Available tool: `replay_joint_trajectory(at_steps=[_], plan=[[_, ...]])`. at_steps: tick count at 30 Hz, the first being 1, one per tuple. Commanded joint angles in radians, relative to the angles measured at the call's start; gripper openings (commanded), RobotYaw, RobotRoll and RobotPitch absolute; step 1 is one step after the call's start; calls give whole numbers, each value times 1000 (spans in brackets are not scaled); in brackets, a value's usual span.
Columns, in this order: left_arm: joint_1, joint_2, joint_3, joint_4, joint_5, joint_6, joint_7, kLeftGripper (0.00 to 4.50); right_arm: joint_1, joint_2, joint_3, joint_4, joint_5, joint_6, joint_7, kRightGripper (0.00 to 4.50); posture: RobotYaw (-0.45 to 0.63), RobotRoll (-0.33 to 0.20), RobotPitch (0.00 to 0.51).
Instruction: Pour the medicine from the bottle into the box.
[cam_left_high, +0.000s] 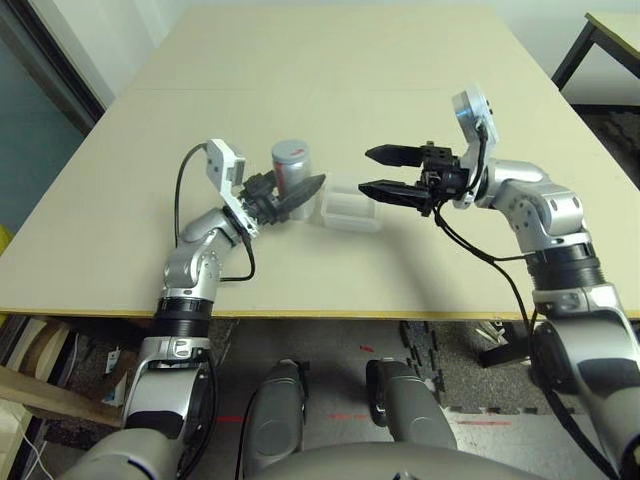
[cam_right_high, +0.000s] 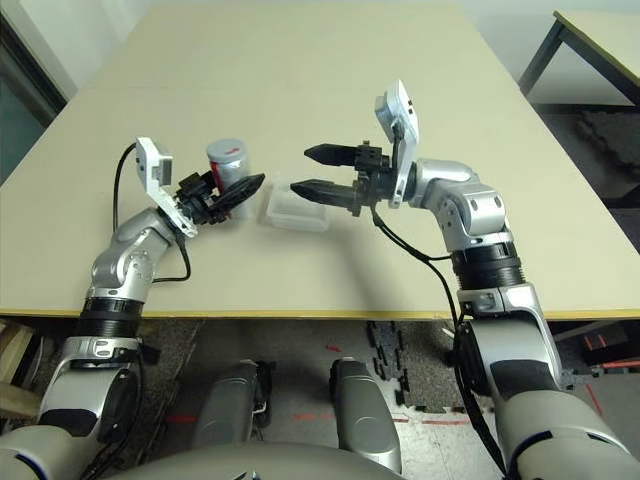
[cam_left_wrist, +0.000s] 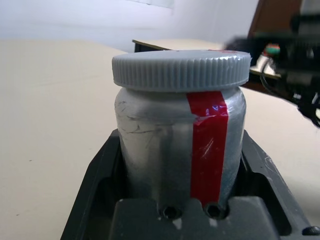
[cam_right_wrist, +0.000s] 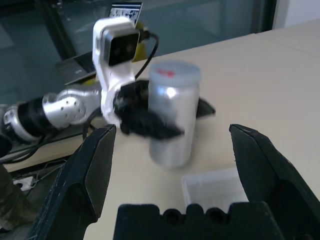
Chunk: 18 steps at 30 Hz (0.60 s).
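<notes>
The bottle (cam_left_high: 292, 166) is held upright, clamped low on its body between the closed fingers of the left gripper (cam_left_high: 297, 197), with its grey ribbed cap (cam_left_wrist: 180, 69) seen screwed on above them. The right gripper (cam_left_high: 385, 172) is held with its fingers spread wide and nothing between them, pointed toward the bottle. The box (cam_left_high: 349, 209) lies on the desk (cam_left_high: 330, 80) just below the right fingers and just beside the left ones. The bottle is judged light, rigid and smooth (perhaps slippery where the red tape runs), so the ribbed cap is probably the surest place for the right fingers to grip. No pill can be made out.
</notes>
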<state>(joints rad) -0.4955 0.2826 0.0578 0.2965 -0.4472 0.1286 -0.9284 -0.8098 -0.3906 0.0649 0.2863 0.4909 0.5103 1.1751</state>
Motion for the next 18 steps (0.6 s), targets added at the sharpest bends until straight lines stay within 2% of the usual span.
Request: replay_joint_trajectory(at_steps=[1,18], plan=[[-2,3,-16,33,33,-52,-23,2798,-45,21,26,44,-29,-9,2,4500,-105,0,79],[-11,-6,-35,48,56,-96,-17,2798,-163,172,67,214,-135,-137,-3,4500,-93,0,80]])
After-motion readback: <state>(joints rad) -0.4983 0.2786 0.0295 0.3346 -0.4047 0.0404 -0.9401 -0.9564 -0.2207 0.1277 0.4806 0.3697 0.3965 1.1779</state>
